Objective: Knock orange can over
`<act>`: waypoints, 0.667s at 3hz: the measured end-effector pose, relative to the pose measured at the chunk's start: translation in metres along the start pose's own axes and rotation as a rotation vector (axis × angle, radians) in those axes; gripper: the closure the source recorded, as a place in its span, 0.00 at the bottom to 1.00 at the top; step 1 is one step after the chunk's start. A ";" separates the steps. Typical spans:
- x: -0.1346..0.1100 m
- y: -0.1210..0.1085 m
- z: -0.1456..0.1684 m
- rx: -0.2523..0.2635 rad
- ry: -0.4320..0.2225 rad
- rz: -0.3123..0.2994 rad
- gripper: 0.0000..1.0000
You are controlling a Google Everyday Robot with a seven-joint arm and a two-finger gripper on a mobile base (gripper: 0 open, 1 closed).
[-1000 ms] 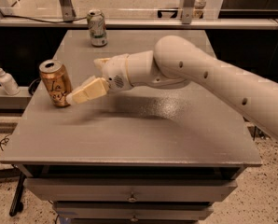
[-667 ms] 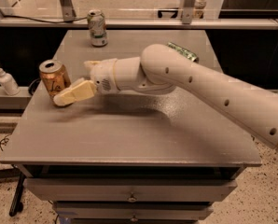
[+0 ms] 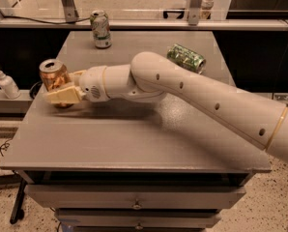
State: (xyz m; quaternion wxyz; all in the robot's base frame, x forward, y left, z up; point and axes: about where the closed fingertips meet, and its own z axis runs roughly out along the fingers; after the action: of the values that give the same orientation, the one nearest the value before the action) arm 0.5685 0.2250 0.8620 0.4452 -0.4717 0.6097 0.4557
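Note:
The orange can [image 3: 54,75], shiny copper with a silver top, stands upright near the left edge of the grey table [image 3: 134,139]. My gripper [image 3: 62,95], cream coloured at the end of the white arm [image 3: 182,88], sits low on the table right against the can's front and right side. It hides the can's middle. The arm reaches in from the right across the middle of the table.
A white-and-green can [image 3: 101,29] stands upright at the table's back. A green patterned can [image 3: 186,58] lies on its side at the back right, behind the arm. A white pump bottle [image 3: 7,83] stands on a ledge left of the table. Drawers are under the table front.
The arm has swung left and stretched out, bringing the gripper from just right of the orange can up against it. The can still stands upright.

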 end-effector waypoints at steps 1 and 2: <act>-0.007 0.011 -0.013 0.007 0.001 0.012 0.65; -0.029 0.015 -0.046 0.051 0.032 -0.018 0.87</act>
State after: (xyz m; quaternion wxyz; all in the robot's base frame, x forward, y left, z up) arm 0.5529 0.1869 0.9009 0.4514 -0.4726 0.6239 0.4285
